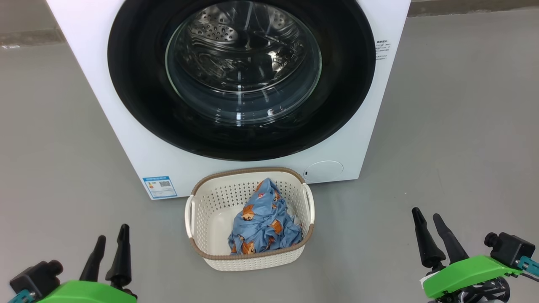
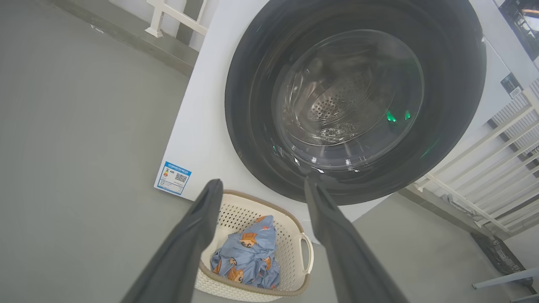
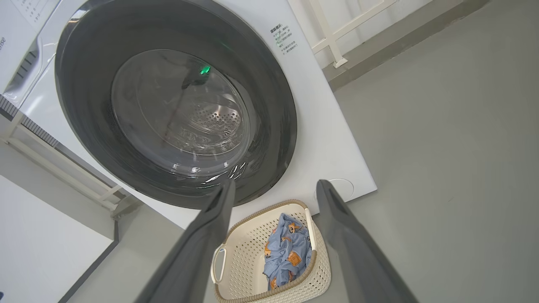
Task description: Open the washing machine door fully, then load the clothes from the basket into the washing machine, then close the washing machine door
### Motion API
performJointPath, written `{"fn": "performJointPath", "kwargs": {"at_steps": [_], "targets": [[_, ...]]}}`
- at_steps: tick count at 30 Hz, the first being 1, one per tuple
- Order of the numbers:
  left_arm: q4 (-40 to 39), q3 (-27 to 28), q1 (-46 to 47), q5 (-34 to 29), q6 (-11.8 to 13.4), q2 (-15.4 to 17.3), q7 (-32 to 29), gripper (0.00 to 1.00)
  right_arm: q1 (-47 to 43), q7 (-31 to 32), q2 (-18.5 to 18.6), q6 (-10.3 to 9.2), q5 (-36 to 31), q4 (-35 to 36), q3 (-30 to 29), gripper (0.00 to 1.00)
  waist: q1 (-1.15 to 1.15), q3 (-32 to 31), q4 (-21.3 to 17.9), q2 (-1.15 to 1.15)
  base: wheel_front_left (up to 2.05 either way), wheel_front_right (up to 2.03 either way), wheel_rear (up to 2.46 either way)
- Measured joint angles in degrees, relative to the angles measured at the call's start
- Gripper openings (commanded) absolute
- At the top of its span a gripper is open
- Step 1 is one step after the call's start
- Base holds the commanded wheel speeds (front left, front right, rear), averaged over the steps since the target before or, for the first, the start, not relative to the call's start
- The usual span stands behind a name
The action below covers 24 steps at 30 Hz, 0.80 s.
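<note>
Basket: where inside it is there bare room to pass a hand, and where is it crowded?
Free: the basket bottom between its left wall and the clothes. Crowded: the right half, where the clothes reach the right wall and near rim.

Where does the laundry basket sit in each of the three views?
Head view: the basket is lower centre, in front of the washing machine.
Left wrist view: the basket is bottom centre, slightly left.
Right wrist view: the basket is bottom centre.
Shared landmark: the round black door, just above it in every view.
</note>
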<state>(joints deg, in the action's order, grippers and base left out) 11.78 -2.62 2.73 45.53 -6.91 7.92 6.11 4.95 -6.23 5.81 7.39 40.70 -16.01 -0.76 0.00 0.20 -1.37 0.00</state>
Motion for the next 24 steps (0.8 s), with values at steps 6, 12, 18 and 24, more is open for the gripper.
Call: {"fn": "performJointPath", "kwargs": {"at_steps": [6, 12, 18, 24], "targets": [[0.0, 0.0, 0.0, -4.7, 0.0, 0.3, 1.0, 1.00, 0.3, -1.0, 0.2, 0.00, -3.9, -0.1, 0.0, 1.00, 0.00, 0.0, -0.1, 0.00, 0.00, 0.00, 0.00], [0.0, -0.2, 0.0, -8.5, -0.2, 0.8, 1.9, 1.00, 1.1, -2.0, 0.3, 0.00, -8.3, -0.1, 0.0, 1.00, 0.00, 0.1, -0.4, 0.00, 0.00, 0.00, 0.00], [-0.1, -0.3, 0.0, -12.1, -0.2, 1.5, 3.0, 1.00, 1.2, -3.0, 0.3, 0.00, -12.0, -0.1, 0.0, 1.00, 0.00, 0.2, -0.5, 0.00, 0.00, 0.00, 0.00], [-0.5, 0.1, 0.0, -15.7, -0.2, 1.6, 4.1, 1.00, 1.3, -4.0, 0.6, 0.00, -16.0, -0.2, 0.0, 1.00, 0.00, 0.1, -0.7, 0.00, 0.00, 0.00, 0.00]]}}
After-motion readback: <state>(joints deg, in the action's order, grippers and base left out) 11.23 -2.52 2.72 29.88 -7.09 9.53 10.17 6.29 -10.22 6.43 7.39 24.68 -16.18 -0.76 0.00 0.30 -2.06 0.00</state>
